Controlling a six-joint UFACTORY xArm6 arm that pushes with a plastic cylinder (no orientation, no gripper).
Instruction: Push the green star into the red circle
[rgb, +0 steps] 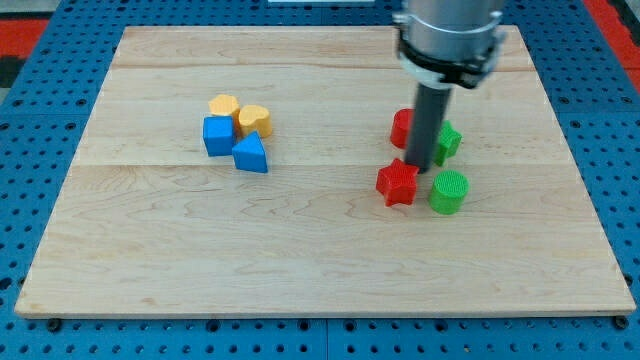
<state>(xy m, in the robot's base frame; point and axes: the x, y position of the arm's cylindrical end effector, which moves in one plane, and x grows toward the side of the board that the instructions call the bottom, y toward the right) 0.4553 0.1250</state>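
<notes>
The green star (447, 141) lies right of the board's middle, partly hidden behind my rod. The red circle (402, 128) lies just to its left, also partly hidden by the rod. My tip (419, 166) rests on the board between them, at their lower edges, just above and right of a red star (397, 183). Whether the green star touches the red circle is hidden by the rod.
A green circle (448, 192) lies right of the red star, below the green star. At the left a yellow hexagon-like block (223, 106), a yellow heart (255, 120), a blue cube (217, 135) and a blue triangle (251, 154) form a cluster on the wooden board (300, 250).
</notes>
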